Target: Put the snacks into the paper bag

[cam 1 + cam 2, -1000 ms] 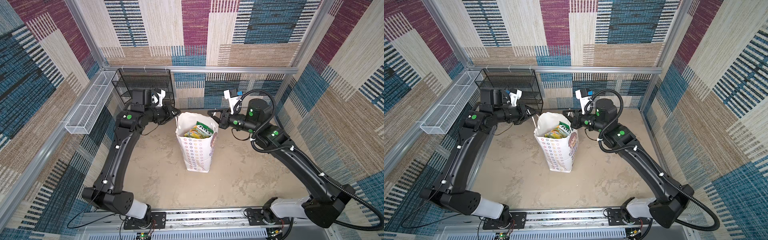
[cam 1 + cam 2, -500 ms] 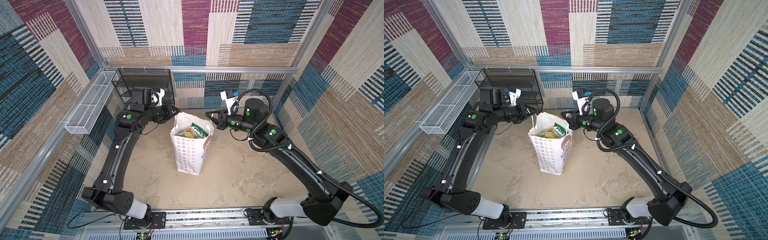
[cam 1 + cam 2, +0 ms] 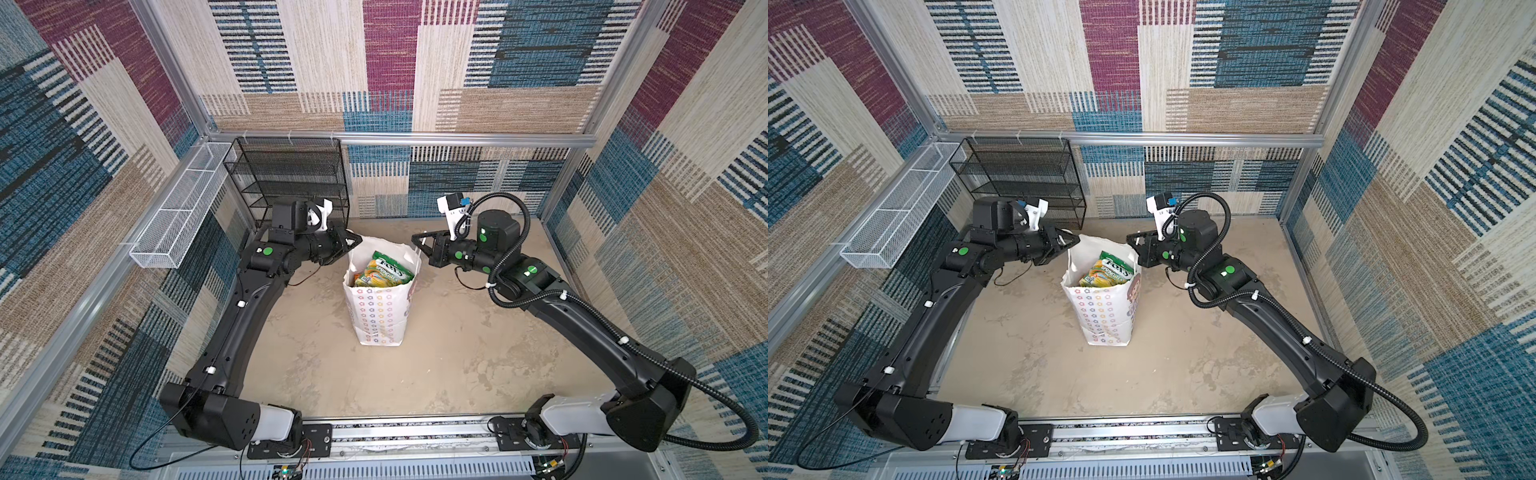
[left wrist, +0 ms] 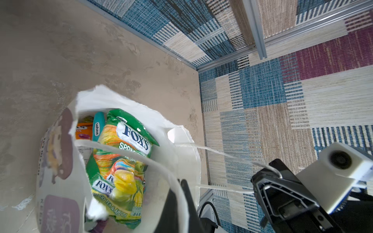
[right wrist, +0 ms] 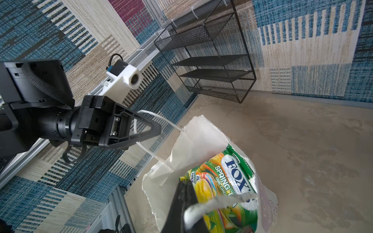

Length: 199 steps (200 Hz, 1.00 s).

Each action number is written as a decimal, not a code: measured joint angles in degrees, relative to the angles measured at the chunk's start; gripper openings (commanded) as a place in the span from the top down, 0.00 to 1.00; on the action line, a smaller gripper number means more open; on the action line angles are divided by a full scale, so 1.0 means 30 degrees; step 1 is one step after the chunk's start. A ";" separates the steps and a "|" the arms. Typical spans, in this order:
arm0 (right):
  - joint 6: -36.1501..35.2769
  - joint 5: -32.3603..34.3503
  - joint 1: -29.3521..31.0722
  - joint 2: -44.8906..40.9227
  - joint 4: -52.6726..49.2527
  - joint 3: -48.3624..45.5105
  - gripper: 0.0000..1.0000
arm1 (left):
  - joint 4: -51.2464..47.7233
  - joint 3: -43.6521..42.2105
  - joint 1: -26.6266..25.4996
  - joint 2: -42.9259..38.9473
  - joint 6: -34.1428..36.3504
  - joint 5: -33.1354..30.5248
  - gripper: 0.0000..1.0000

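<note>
The snacks (image 3: 384, 272) are all sitting inside the paper bag (image 3: 380, 316) standing mid-table (image 3: 457, 353), none lying loose, so packing is looking finished, while the left tool (image 3: 357, 240) and right tool (image 3: 413, 237) are each clenching 1 cord handle (image 5: 214, 203).
</note>
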 measured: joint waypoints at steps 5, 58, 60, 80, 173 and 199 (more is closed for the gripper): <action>0.0000 0.0000 0.0000 -0.0080 -0.0058 0.0000 1.00 | -0.0015 0.0000 0.0000 -0.0080 0.0000 -0.0029 1.00; -0.0007 0.0146 0.0000 -0.0765 -0.0117 -0.1078 0.96 | 0.0583 -0.1763 -0.0022 -0.0554 -0.0350 0.0066 1.00; -0.0007 0.0138 0.0000 -0.0787 -0.0073 -0.1115 0.95 | 0.0612 -0.1858 -0.0022 -0.0568 -0.0357 0.0073 1.00; 0.0022 0.0153 0.0000 -0.0984 0.0350 -0.1435 0.81 | 0.0903 -0.2390 -0.0022 -0.0729 -0.0444 0.0073 0.95; 0.1836 0.2871 0.0000 -0.1902 0.0219 -0.1974 0.00 | 0.1027 -0.2259 0.0029 -0.1574 -0.0408 -0.0342 0.13; 0.3228 0.4473 0.0000 -0.2113 -0.0357 -0.2208 0.00 | 0.0954 -0.2273 0.0073 -0.1676 -0.0401 -0.0517 0.01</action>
